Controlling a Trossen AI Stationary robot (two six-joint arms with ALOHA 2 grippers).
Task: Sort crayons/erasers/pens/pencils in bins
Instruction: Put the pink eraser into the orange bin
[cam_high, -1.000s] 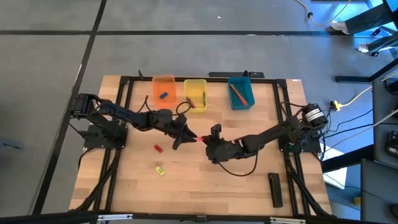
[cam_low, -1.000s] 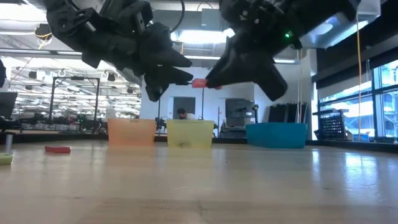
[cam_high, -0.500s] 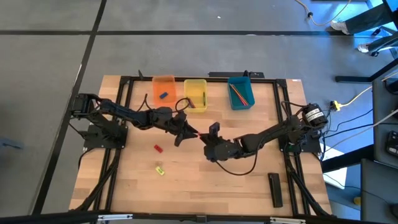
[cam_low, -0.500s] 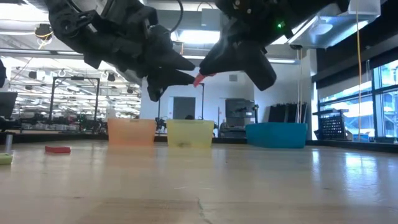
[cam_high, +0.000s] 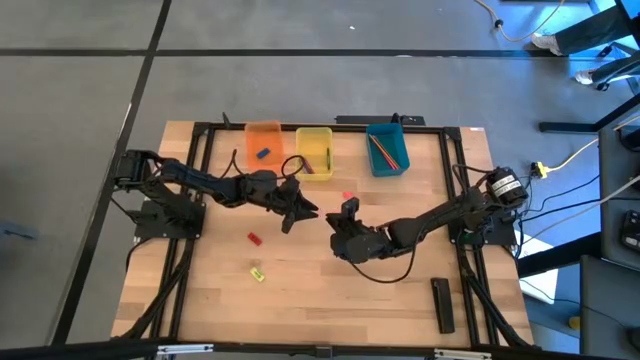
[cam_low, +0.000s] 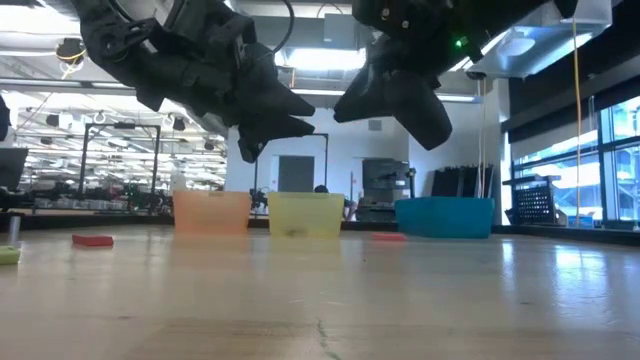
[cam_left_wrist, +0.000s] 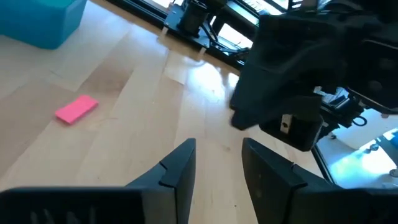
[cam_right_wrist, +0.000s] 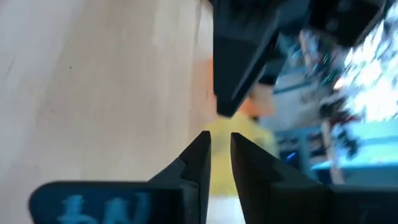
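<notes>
pink eraser (cam_high: 348, 196) flat on table (cam_high: 400, 300), both arms raised, nothing held

Black flat bar (cam_high: 442, 303) near table (cam_high: 400, 300) corner, yellow cable (cam_high: 573, 157) on floor

No legible text, label, brand, number or sign anywhere in these views.

Bright, even light over the table (cam_high: 300, 300) from above, shadows soft and faint. At table height the ceiling lamps (cam_low: 310, 60) glare behind the arms, turning them to near silhouettes, and daylight comes through the windows (cam_low: 610, 150). Glare on the wood in the left wrist view; the right wrist view is heavily smeared, its background washed out
</notes>
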